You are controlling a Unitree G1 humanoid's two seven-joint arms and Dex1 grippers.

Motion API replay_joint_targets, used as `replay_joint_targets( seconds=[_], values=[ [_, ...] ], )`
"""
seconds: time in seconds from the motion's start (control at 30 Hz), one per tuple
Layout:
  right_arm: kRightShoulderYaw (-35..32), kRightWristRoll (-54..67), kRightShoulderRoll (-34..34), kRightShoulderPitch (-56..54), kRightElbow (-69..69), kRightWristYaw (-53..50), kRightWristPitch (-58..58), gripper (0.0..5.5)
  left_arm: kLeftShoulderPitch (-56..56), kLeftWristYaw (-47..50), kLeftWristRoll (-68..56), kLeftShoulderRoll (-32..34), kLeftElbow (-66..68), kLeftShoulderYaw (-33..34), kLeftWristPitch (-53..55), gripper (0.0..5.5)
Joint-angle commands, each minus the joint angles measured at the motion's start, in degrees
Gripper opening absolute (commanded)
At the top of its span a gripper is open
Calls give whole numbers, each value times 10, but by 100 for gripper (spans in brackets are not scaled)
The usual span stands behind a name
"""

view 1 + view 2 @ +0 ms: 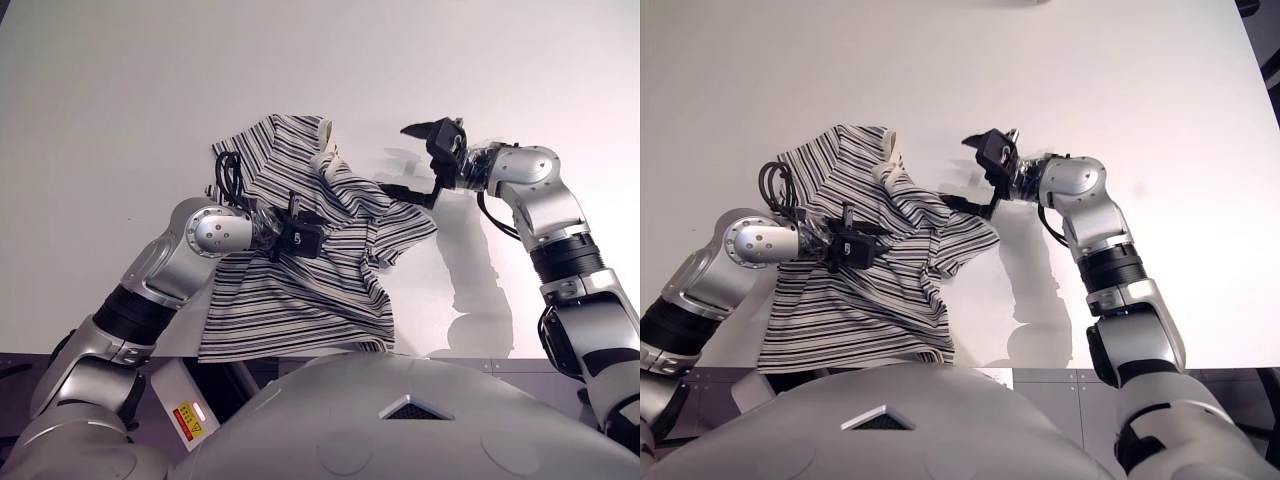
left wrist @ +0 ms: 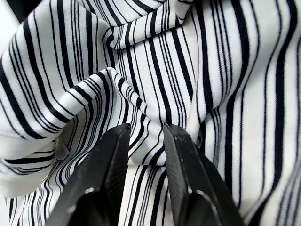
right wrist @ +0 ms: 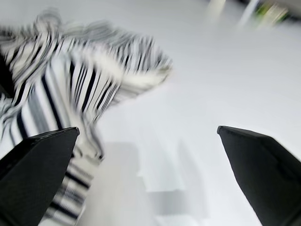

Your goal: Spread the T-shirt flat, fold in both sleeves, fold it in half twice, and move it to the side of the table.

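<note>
Up close: left gripper (image 2: 146, 129), jaws clamped on a bunched fold of the striped T-shirt (image 1: 290, 300), roughly mid-body. Looks like a grip for tugging the cloth flat. T-shirt crumpled on the near part of the white desk (image 1: 120, 100), hem at the near edge, far end humped up. Right gripper (image 3: 148, 128) just beside its right side, jaws wide apart and empty, probably lining up a grab. No folds done yet tbh.
</note>
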Motion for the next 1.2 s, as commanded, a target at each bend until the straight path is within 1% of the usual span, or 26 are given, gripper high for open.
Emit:
replay_joint_targets(
  seconds=[0.03, 0.13, 0.23, 0.3, 0.37, 0.43, 0.53, 0.6, 0.67, 0.73, 0.77, 0.83, 0.9, 1.0, 1.1, 1.2],
  values=[
    [23, -40, 14, -21, 33, 8, 10, 548, 31, -19, 29, 15, 17, -19, 24, 129],
    [39, -85, 25, -36, 74, -18, -6, 548, 29, -20, 30, 12, 16, -19, 25, 129],
    [69, -160, 16, -42, 84, -65, -36, 548, 29, -15, 24, 9, 12, -10, 32, 129],
    [97, -261, -34, -36, 79, -146, -61, 548, 22, 7, 2, -16, 1, 18, 75, 129],
    [80, -314, -89, -16, 68, -215, -52, 548, 13, 36, -11, -43, -4, 45, 118, 129],
    [45, -323, -126, 12, 37, -245, -26, 548, 0, 77, -19, -82, -9, 69, 155, 129],
    [21, -326, -141, 45, -21, -255, 3, 548, -27, 125, -54, -159, -44, 100, 220, 129],
    [15, -320, -126, 54, -51, -256, 17, 548, -27, 122, -66, -177, -69, 91, 235, 129],
    [8, -309, -98, 39, -44, -268, 10, 548, -4, 106, -62, -160, -83, 69, 223, 129],
    [-7, -292, -69, 12, -9, -281, -1, 548, 23, 92, -58, -134, -86, 60, 210, 129],
    [-9, -295, -67, 1, 7, -287, -8, 548, 33, 86, -56, -119, -85, 61, 202, 129],
    [-16, -298, -72, -11, 21, -288, -18, 548, 52, 78, -55, -90, -79, 71, 181, 129],
    [-25, -301, -90, -14, 9, -283, -23, 548, 73, 76, -57, -53, -68, 96, 151, 129],
    [-28, -309, -120, 2, -12, -263, -26, 548, 111, 78, -36, 14, -33, 116, 73, 129],
    [-9, -324, -139, 22, 2, -238, -34, 548, 168, 54, -34, 58, -34, 108, 26, 129],
    [0, -339, -126, -3, 44, -245, -47, 548, 210, 39, -36, 75, -36, 95, 20, 129]
  ],
)
